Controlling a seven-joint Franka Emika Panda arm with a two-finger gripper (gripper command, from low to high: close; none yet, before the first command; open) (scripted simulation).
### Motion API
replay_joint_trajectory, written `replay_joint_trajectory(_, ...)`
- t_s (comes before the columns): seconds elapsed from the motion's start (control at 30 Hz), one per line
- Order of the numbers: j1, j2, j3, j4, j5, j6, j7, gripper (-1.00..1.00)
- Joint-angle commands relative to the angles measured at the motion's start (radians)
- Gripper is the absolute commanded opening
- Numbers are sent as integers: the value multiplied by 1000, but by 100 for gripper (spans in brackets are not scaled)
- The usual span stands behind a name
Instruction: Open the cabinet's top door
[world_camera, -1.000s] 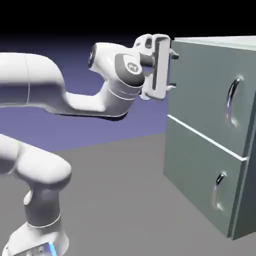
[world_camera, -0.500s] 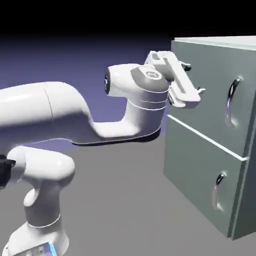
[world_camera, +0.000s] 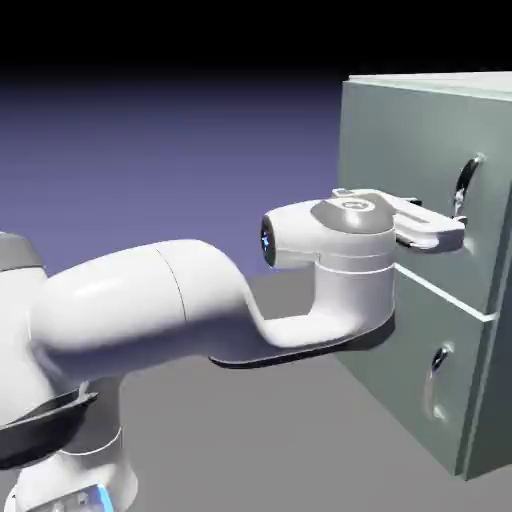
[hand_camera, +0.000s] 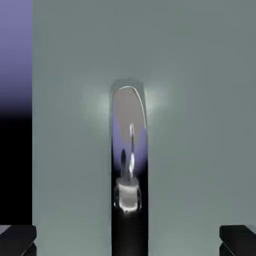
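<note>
White arm (world_camera: 140, 310) reaching from the exterior view's left, wide-spread gripper (hand_camera: 128, 240) close by the top door (world_camera: 410, 150), its curved handle (hand_camera: 129, 165) between the fingertips in the hand view (mirror-shiny, that handle), cabinet (world_camera: 400, 340) at right, door closed.

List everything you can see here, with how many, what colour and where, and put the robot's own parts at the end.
cabinet: one, grey-green, at the exterior view's right
top door: one, grey-green, upper front of the cabinet, shut
lower door: one, grey-green, below the top door, shut
top handle: one, silver, on the top door, between the gripper's fingers in the hand view
lower handle: one, silver, on the lower door
floor: one, grey, beneath the arm and cabinet
backdrop: one, blue-violet fading to black, behind everything
arm: one, white with dark parts, from the exterior view's left
gripper: one, white with two dark fingertips, at the arm's end, open
</note>
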Motion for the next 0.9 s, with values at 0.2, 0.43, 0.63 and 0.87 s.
replay_joint_trajectory(0.2, -36, 9, 31, -61, 9, -88, 15, -100)
replay_joint_trajectory(0.43, -274, 2, 196, -314, 84, -277, 47, -100)
replay_joint_trajectory(0.63, -478, -37, 386, -531, 218, -452, 50, -100)
replay_joint_trajectory(0.87, -637, -124, 640, -733, 447, -652, 29, -100)
